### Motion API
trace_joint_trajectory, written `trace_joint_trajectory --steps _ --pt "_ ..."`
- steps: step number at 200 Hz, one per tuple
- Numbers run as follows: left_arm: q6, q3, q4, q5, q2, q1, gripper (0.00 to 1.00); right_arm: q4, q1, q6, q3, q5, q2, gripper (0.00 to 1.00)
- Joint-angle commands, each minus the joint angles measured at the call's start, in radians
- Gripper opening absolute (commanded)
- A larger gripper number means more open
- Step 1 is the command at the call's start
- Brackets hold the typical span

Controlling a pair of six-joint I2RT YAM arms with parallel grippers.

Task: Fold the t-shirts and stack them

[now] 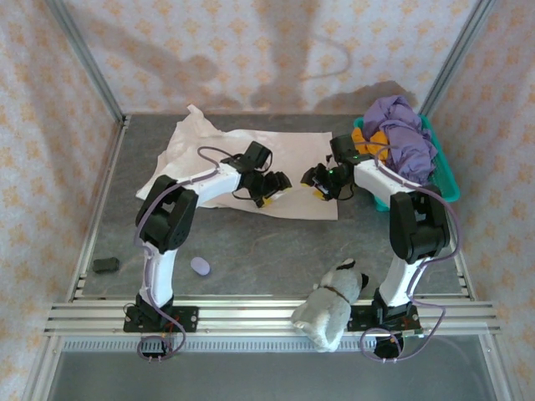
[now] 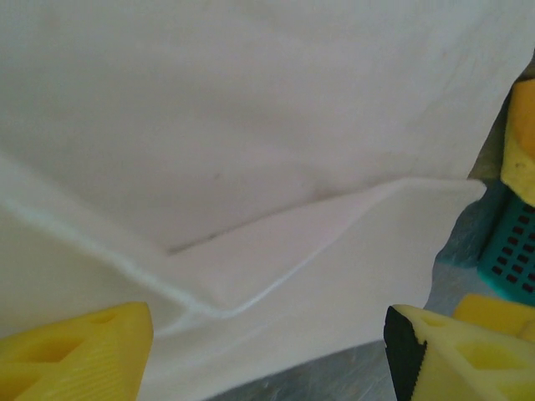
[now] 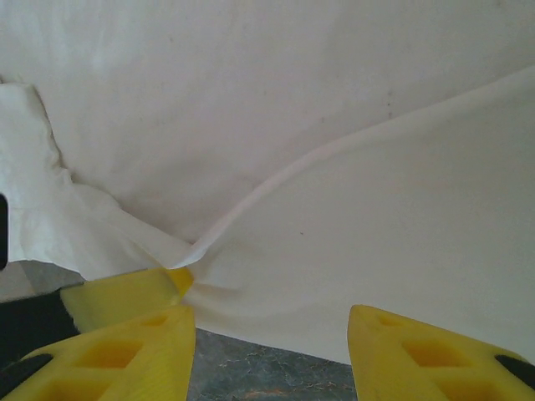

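Where the cream t-shirt point(image 1: 292, 154) ends nearside, grey table point(image 1: 267, 249) lies open.

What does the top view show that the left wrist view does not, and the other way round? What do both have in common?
The top view adds the plush toy at the near edge, the purple shirt heaped in the basket, and the whole white shirt spread on the table. The left wrist view adds a close look at a folded-over flap of the white shirt, just ahead of the spread fingers of the left hand. Both share the white shirt, the basket and the left hand.
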Motion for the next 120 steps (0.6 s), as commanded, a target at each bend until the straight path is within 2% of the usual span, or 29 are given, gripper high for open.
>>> trace_joint_trajectory --steps 1,48,78,99,120 --pt "-0.015 0.094 0.039 -0.006 0.05 0.0 0.74 -0.015 -0.011 -0.009 -0.01 0.014 -0.032 0.51" --pt "-0.025 0.225 0.029 -0.006 0.144 0.017 0.74 -0.007 -0.016 -0.005 -0.033 0.006 -0.041 0.51" --pt "-0.009 0.232 0.013 -0.027 0.114 0.048 0.74 0.023 -0.014 0.016 -0.066 -0.021 -0.028 0.51" --pt "0.093 0.234 -0.131 -0.085 0.022 0.098 0.74 0.024 -0.003 0.013 -0.085 -0.024 -0.024 0.51" --pt "0.207 0.189 -0.304 -0.133 -0.084 0.204 0.74 0.041 0.002 0.019 -0.11 -0.026 -0.019 0.51"
